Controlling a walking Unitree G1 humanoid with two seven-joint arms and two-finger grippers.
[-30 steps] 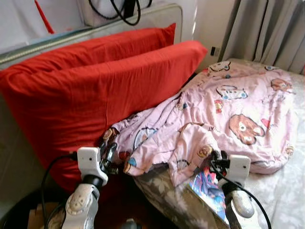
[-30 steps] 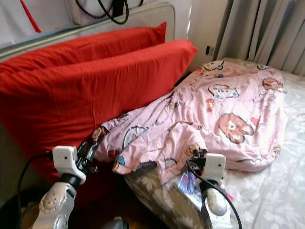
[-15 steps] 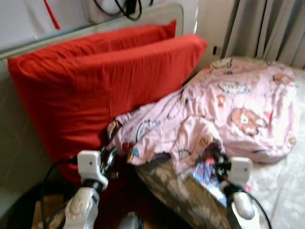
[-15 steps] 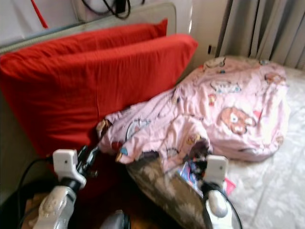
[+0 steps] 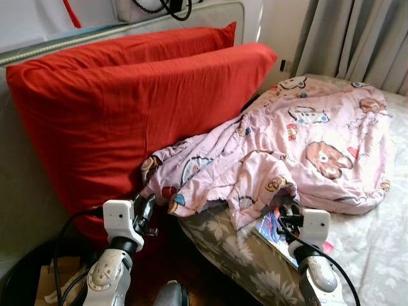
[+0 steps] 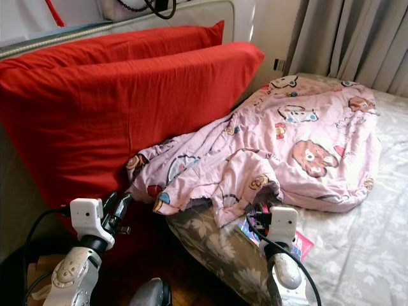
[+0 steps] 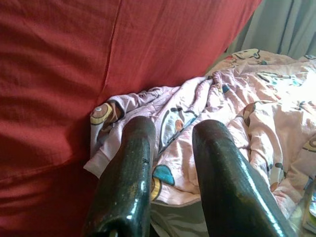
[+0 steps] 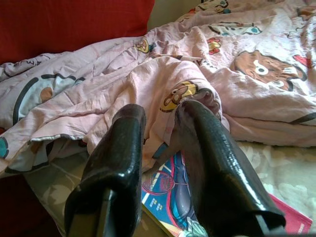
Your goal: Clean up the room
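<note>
Bedding, one lot: pink blanket printed with cartoon bears and cars, lying crumpled across the bed, its near edge bunched and hanging over the mattress side.

Pillows, two, red: front red pillow and rear red pillow, both upright on edge against the headboard; the blanket's left corner lies against the base of the front one.

Book, one: colourful book with a pink border, flat on the flowered sheet, partly under the blanket's front fold. The right wrist view shows its cover in blue and red close up; the head views give little more than its edge.

Left gripper: low at the bed's corner, near the pillow base and the blanket corner. The left wrist view shows its fingers parted, holding nothing, pointing at the blanket edge.

Right gripper: just above the book, at the blanket's front fold. The right wrist view shows its fingers apart and empty, with blanket and book seen between them.

Surroundings: grey curtain behind the bed; cardboard box on the floor, lower left.
</note>
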